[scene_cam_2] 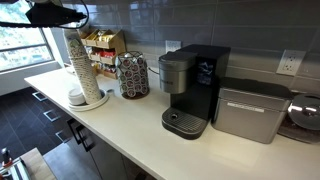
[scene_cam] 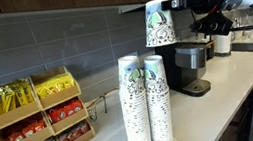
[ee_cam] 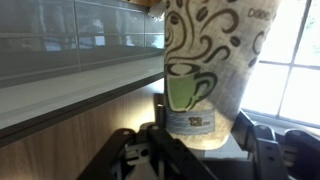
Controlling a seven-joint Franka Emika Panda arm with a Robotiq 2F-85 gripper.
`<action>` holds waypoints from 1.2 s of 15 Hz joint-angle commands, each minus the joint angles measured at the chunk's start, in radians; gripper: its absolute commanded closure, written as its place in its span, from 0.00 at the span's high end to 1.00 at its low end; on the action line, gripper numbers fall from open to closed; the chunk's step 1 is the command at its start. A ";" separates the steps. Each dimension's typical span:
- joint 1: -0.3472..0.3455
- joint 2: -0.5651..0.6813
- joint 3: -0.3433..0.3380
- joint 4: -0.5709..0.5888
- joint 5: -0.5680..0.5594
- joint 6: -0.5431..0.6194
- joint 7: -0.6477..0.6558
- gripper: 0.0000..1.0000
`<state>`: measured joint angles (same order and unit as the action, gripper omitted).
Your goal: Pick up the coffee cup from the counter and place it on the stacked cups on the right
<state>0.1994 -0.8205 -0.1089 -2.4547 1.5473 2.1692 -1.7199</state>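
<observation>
Coffee cup (scene_cam: 157,25) in clasp of the end effector (scene_cam: 173,6), in open air, higher than the stacked cups (scene_cam: 143,98)

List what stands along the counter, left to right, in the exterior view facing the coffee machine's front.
stacked cups → snack rack → pod holder → coffee machine → silver box

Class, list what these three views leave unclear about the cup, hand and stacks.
- Exterior view: the base of the stacks runs off the bottom edge.
- Wrist view: the cup fills only the middle of the frame; the stacks are out of view.
- Exterior view: the hand is a dark backlit shape near the top edge; cup indistinguishable.
</observation>
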 commanded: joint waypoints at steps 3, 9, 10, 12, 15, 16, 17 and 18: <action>-0.130 0.025 0.086 -0.028 0.086 -0.076 -0.113 0.38; -0.182 0.053 0.136 -0.027 0.152 -0.085 -0.215 0.38; -0.189 0.057 0.141 -0.029 0.148 -0.086 -0.220 0.38; -0.198 0.063 0.148 -0.030 0.139 -0.087 -0.224 0.38; -0.208 0.073 0.156 -0.030 0.137 -0.086 -0.232 0.38; -0.209 0.075 0.157 -0.030 0.138 -0.085 -0.234 0.38; -0.210 0.078 0.158 -0.031 0.140 -0.085 -0.237 0.38; -0.211 0.081 0.160 -0.032 0.139 -0.086 -0.237 0.38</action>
<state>0.0141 -0.7455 0.0371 -2.4724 1.6644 2.1156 -1.9197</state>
